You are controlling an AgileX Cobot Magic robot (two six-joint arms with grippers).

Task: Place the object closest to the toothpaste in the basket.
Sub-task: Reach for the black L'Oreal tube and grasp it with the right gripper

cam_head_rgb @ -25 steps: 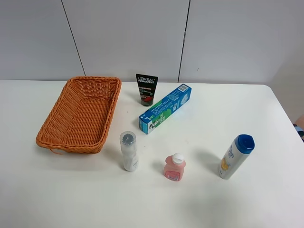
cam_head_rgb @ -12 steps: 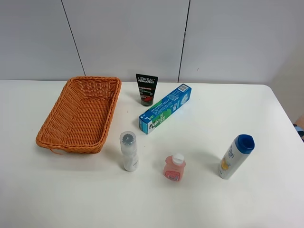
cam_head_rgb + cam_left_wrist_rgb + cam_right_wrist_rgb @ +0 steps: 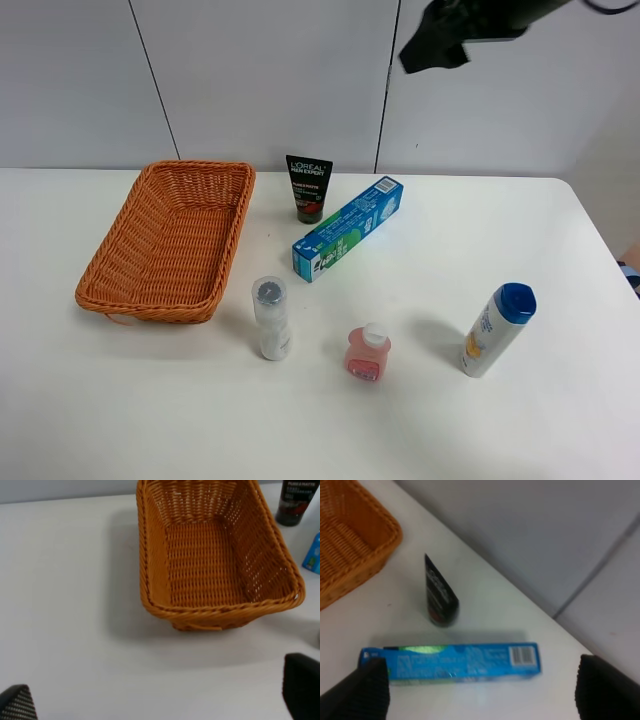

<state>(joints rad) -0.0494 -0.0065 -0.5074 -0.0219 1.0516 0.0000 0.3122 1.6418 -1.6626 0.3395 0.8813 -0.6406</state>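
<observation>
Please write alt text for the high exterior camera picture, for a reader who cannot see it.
A white table holds an empty orange basket on the left, a blue toothpaste box with a black tube standing behind it, and nearer the camera a white bottle, a pink bottle and a blue-capped bottle. A robot arm shows at top right.

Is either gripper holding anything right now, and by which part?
Nothing is held. Both the left gripper and right gripper are open and empty; the black tube stands untouched.
</observation>
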